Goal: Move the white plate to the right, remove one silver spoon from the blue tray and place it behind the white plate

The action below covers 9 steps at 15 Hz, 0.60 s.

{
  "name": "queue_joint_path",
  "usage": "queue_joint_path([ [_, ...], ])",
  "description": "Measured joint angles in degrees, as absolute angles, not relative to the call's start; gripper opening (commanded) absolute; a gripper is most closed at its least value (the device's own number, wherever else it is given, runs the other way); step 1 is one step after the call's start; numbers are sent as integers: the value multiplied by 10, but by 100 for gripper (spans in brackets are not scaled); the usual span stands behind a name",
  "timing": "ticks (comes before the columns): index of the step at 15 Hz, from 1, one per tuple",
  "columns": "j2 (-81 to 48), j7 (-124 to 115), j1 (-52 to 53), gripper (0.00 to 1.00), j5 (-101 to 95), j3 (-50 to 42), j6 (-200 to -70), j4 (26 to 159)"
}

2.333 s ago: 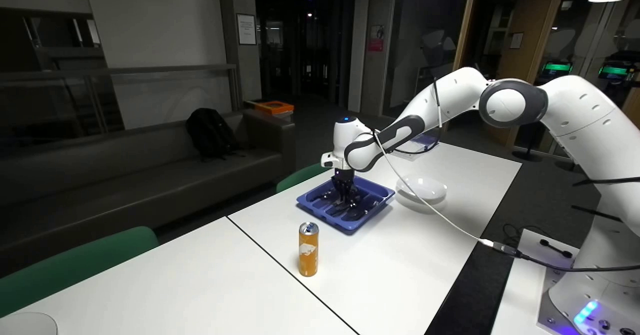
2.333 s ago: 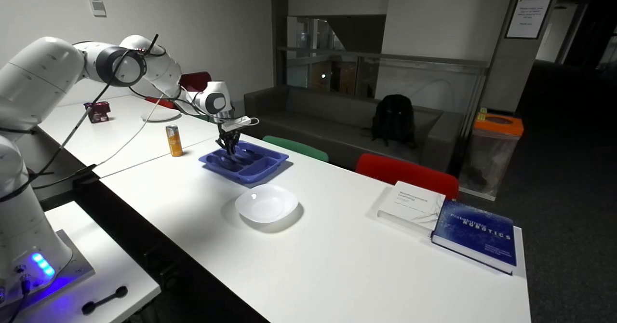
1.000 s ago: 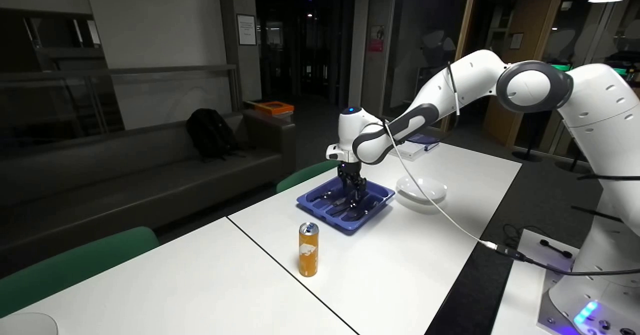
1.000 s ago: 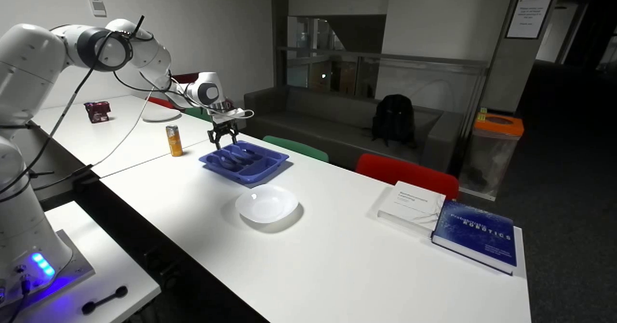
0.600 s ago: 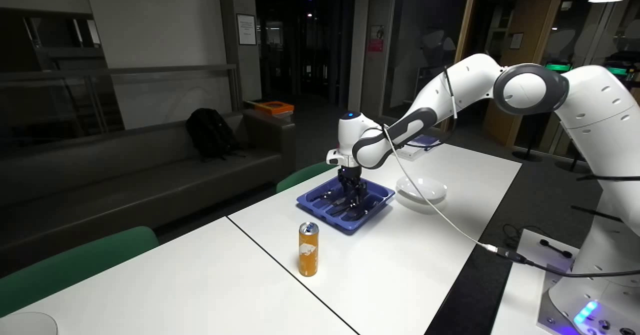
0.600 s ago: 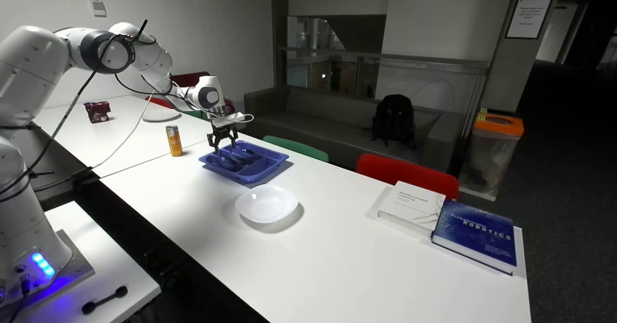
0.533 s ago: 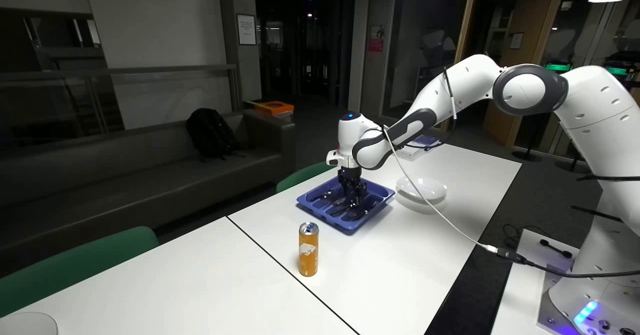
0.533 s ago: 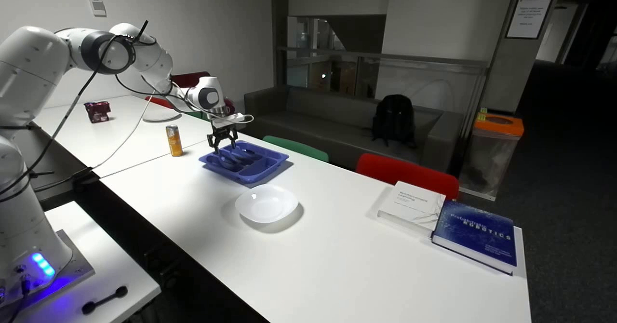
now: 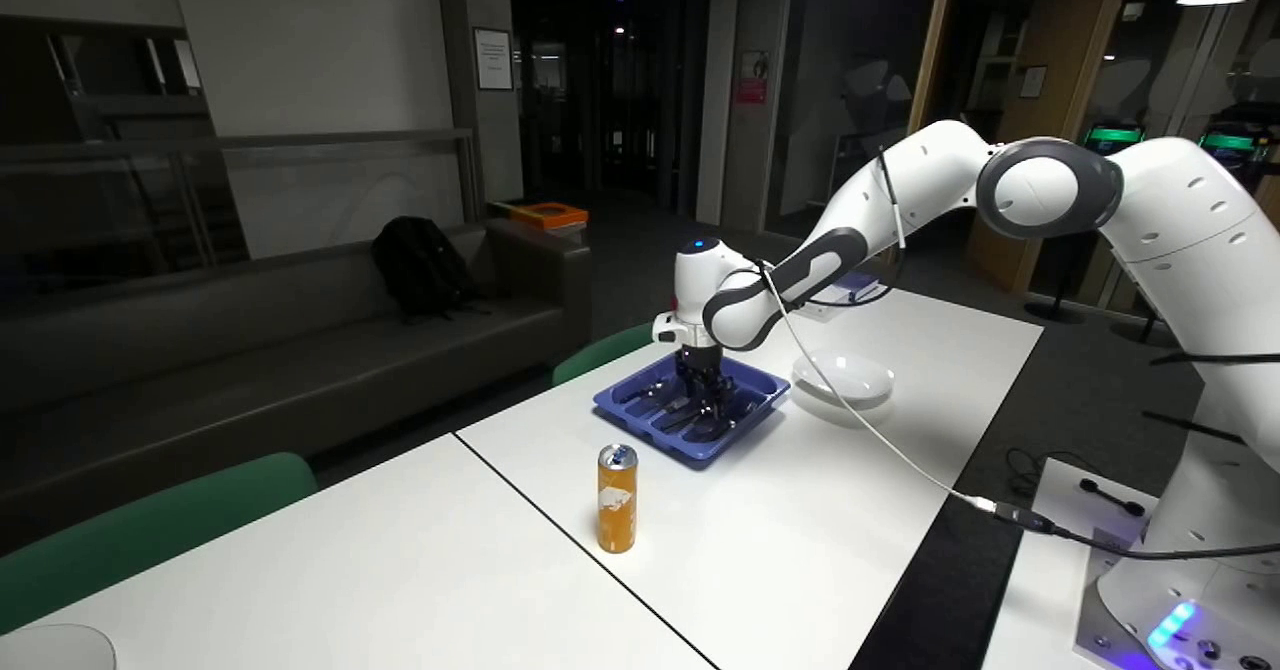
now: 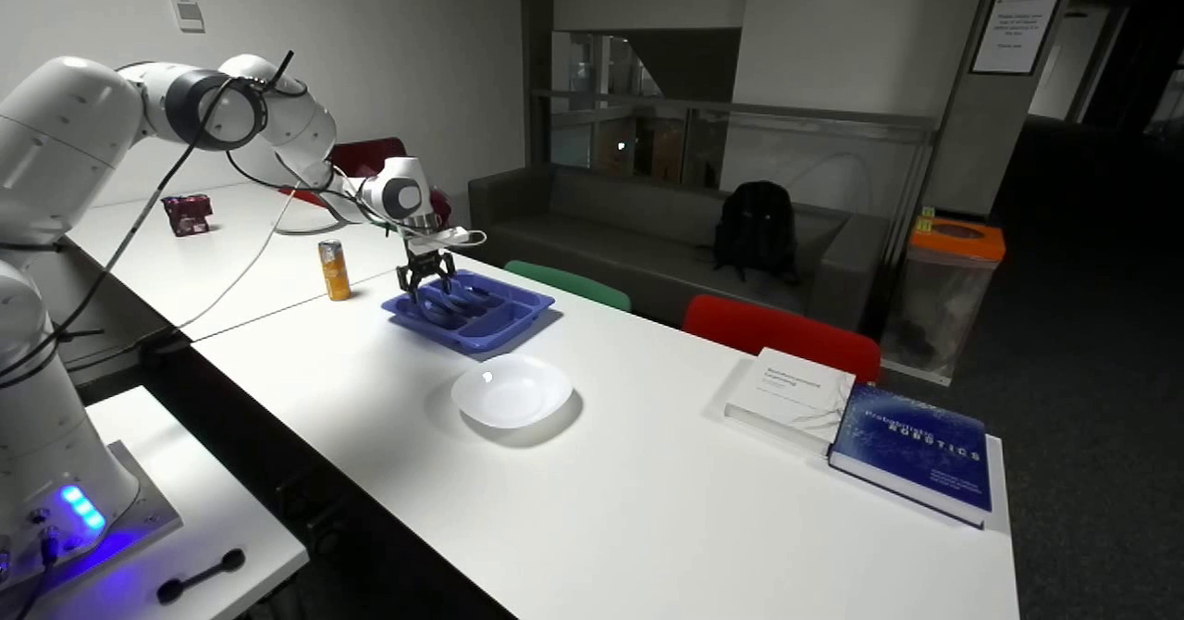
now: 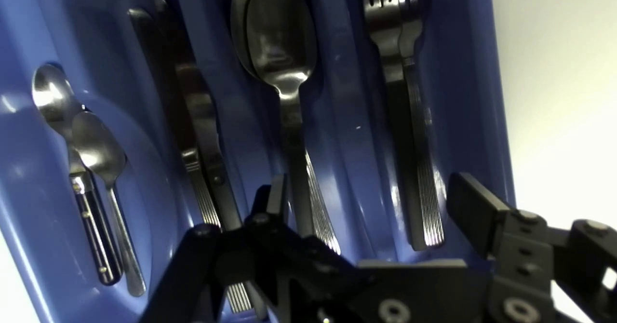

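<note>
I hold my claw (image 11: 371, 193) spread over the tray (image 10: 507, 311); in an exterior view, the plate (image 10: 511, 393) sits at the tray's five o'clock.

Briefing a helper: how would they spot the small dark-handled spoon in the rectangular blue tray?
On the long white table, find the rectangular blue tray. Leftmost there in the wrist view lies the small dark-handled spoon; shiny dots on its handle set it apart from the plain metal spoon beside it.
</note>
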<state>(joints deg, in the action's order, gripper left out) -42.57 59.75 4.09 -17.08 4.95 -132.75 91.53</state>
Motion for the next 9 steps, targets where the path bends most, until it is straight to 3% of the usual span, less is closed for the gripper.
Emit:
queue_joint_path([
  [5,-441,607,34,85,-169,53,-1327,904],
  [9,-460,616,29,88,-167,56,-1327,884],
])
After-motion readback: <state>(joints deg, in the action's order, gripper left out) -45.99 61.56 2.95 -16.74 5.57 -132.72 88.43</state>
